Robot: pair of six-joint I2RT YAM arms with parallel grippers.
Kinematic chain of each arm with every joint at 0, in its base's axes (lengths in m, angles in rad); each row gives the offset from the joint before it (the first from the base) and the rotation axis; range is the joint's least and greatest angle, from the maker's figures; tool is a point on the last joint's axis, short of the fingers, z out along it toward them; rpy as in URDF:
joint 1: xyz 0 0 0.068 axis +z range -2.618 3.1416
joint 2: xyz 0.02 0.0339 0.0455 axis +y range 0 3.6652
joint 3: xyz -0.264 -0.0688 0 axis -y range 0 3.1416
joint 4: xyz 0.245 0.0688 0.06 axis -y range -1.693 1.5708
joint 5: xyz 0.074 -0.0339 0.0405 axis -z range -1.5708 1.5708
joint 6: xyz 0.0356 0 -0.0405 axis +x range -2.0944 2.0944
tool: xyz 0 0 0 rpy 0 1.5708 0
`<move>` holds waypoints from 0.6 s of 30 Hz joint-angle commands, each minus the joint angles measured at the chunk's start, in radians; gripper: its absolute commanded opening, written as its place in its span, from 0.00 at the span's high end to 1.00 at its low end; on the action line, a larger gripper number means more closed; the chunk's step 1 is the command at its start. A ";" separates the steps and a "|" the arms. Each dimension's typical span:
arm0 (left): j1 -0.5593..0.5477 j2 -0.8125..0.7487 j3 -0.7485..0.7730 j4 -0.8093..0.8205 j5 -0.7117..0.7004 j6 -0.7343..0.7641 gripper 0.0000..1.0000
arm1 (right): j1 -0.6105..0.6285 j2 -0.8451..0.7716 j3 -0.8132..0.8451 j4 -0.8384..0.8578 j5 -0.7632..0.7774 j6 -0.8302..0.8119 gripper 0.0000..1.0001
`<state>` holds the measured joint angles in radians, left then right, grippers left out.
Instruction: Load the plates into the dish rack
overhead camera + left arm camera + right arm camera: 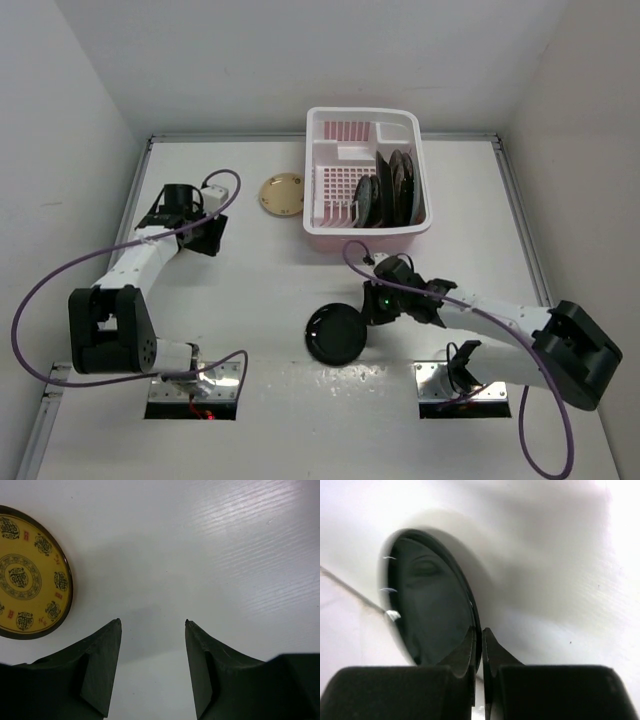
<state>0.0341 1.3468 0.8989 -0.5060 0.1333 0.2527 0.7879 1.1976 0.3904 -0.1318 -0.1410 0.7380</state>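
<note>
The pale pink dish rack [325, 128] stands at the back centre with several plates [388, 190] upright in its right side. A yellow dark-rimmed plate [281, 194] lies flat left of the rack; it also shows in the left wrist view [27, 572]. My left gripper [213, 237] [152, 623] is open and empty, left of that plate. A glossy black plate [337, 333] is near the front centre. My right gripper [372, 309] [478, 632] is shut on the black plate's [430, 605] rim and holds it nearly flat.
White walls close in the table on the left, right and back. Two metal base plates [195, 385] [450, 385] sit at the near edge. Purple cables loop beside both arms.
</note>
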 commanded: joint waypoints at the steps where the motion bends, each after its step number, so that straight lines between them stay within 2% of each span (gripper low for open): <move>1: 0.006 0.044 0.050 0.026 0.006 -0.010 0.42 | 0.030 -0.079 0.245 -0.155 0.069 -0.103 1.00; 2: 0.006 0.057 0.063 0.026 0.006 -0.010 0.42 | 0.031 -0.079 0.295 -0.187 0.087 -0.127 1.00; 4: 0.006 0.098 0.089 0.035 0.006 -0.010 0.42 | 0.033 -0.061 0.526 -0.253 0.098 -0.175 1.00; 5: 0.015 0.113 0.119 0.035 0.006 -0.010 0.42 | 0.033 -0.023 0.591 -0.312 0.116 -0.224 1.00; 6: 0.015 0.129 0.135 0.035 0.006 -0.021 0.42 | 0.036 0.027 0.798 -0.343 0.129 -0.242 1.00; 7: 0.027 0.143 0.150 0.035 0.015 -0.021 0.42 | 0.030 0.054 0.870 -0.456 0.167 -0.255 1.00; 8: 0.027 0.173 0.181 0.035 0.025 -0.021 0.42 | 0.028 0.147 0.936 -0.497 0.197 -0.265 1.00; 9: 0.038 0.189 0.196 0.035 0.025 -0.021 0.42 | 0.019 0.183 1.064 -0.532 0.316 -0.288 1.00; 10: 0.038 0.204 0.212 0.035 0.035 -0.030 0.42 | 0.005 0.213 1.181 -0.633 0.372 -0.287 1.00; 11: 0.064 0.219 0.241 0.035 0.051 -0.030 0.42 | -0.024 0.309 1.226 -0.669 0.427 -0.292 1.00; 12: 0.075 0.250 0.256 0.035 0.060 -0.030 0.42 | -0.032 0.341 1.324 -0.701 0.610 -0.295 1.00; 13: 0.087 0.267 0.273 0.035 0.071 -0.039 0.42 | -0.059 0.368 1.390 -0.762 0.679 -0.304 1.00; 15: 0.121 0.299 0.322 0.035 0.080 -0.040 0.42 | -0.072 0.463 1.453 -0.776 0.836 -0.343 1.00; 18: 0.135 0.365 0.392 0.035 0.066 -0.040 0.42 | -0.087 0.537 1.490 -0.740 0.955 -0.449 1.00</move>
<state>0.1486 1.6772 1.2213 -0.4873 0.1829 0.2268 0.7090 1.6615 1.8580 -0.7612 0.5556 0.4076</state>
